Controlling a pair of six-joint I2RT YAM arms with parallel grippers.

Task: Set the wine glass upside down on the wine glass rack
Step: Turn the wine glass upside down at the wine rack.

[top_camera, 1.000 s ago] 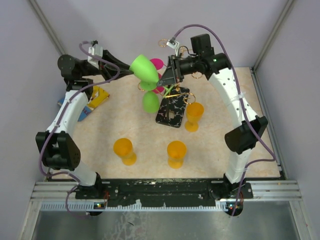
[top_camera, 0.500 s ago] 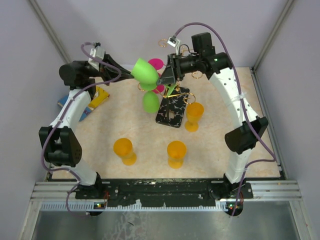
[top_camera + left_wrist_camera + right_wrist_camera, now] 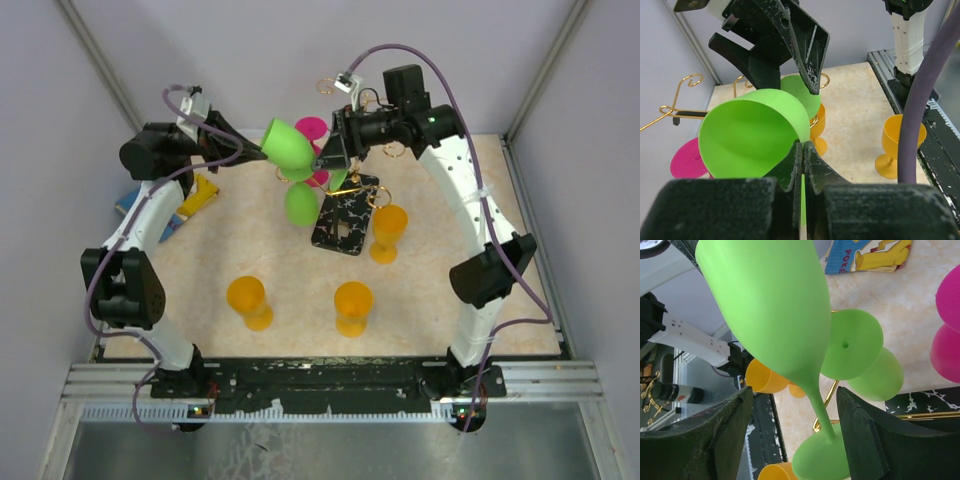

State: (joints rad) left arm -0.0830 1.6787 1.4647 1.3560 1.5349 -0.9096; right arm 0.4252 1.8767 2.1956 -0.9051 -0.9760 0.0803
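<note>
A lime-green wine glass [image 3: 287, 145] hangs tilted in the air over the back of the table, above the wine glass rack [image 3: 345, 215], a gold wire stand on a black marbled base. My left gripper [image 3: 803, 144] is shut on the rim of its bowl [image 3: 750, 135]; in the top view the left gripper [image 3: 262, 143] comes in from the left. My right gripper [image 3: 794, 390] stands open, its fingers on either side of the thin stem [image 3: 817, 407] without touching it. In the top view the right gripper [image 3: 325, 158] sits at the foot end.
A second green glass [image 3: 302, 203] and a pink glass [image 3: 313, 128] hang on the rack's arms. Three orange glasses [image 3: 247, 298] [image 3: 352, 303] [image 3: 388, 230] stand upright on the table. A blue-and-yellow card packet [image 3: 190, 195] lies at the left edge.
My left gripper has closed on the green glass's rim. My right gripper has opened off the stem. The glass has stayed about where it was.
</note>
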